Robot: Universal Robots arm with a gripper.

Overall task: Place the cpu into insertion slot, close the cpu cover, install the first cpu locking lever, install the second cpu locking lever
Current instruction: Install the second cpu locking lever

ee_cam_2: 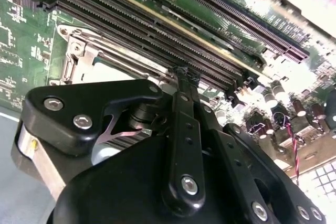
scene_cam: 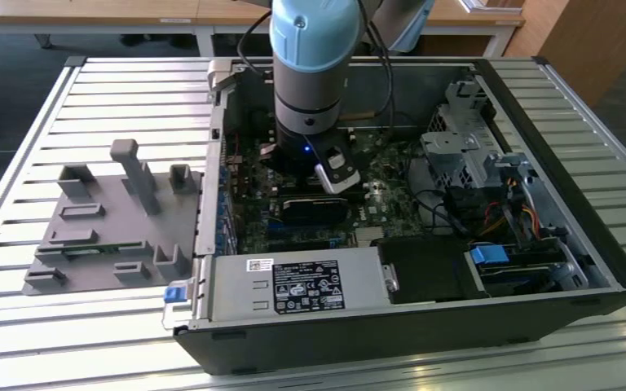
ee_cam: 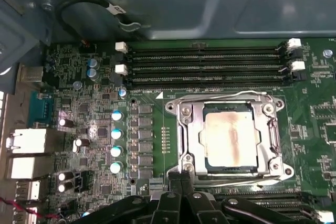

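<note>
The cpu (ee_cam: 231, 139), pale and silvery with a brownish smear across its face, lies flat in the insertion slot (ee_cam: 229, 174) in the first wrist view, framed by the cpu cover (ee_cam: 192, 135), which sits down around it; thin wire levers run along two edges of the frame, and whether they are latched I cannot tell; black memory slots (ee_cam: 205, 66) run in rows just beyond the socket, and the black links of the claw (ee_cam: 181, 179) come in at the socket's near edge, its fingertips close together, with nothing visibly between them. In the second wrist view the claw (ee_cam_2: 187, 74) fills the foreground, a narrow black finger (ee_cam_2: 185, 129) reaching to the edge of the long memory slots (ee_cam_2: 157, 30); a corner of the metal cover frame (ee_cam_2: 79, 59) shows beside it on the green board. In the exterior view the arm (scene_cam: 310, 65) stands down into an open computer case (scene_cam: 400, 342) lying on a slatted worktop (scene_cam: 74, 342); a grey fixture block (scene_cam: 117, 220) rests on the worktop at the exterior view's left, just beside the case.
</note>
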